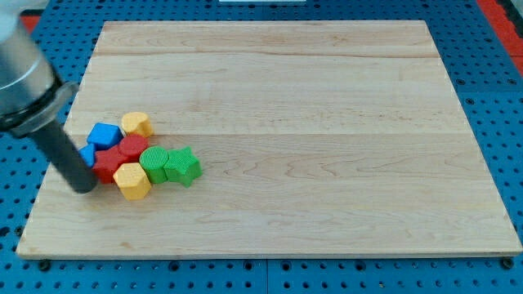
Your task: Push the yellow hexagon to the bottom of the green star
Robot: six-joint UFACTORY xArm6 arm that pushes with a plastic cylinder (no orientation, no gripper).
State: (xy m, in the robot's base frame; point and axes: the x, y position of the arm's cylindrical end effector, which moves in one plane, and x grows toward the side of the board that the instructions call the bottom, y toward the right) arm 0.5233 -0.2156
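The yellow hexagon (133, 180), as I am reading the lower of two yellow blocks, is sitting at the bottom edge of the cluster, touching a green block (154, 163) and just down-left of the green star (184, 166). My tip (84, 186) is standing to its left beside a red block (106, 163), probably lining up a rightward shove. The tool is a bare rod, gripping nothing, with nothing to open or close. The other yellow block (136, 124) is lying at the cluster's top on the worktop (327, 122).
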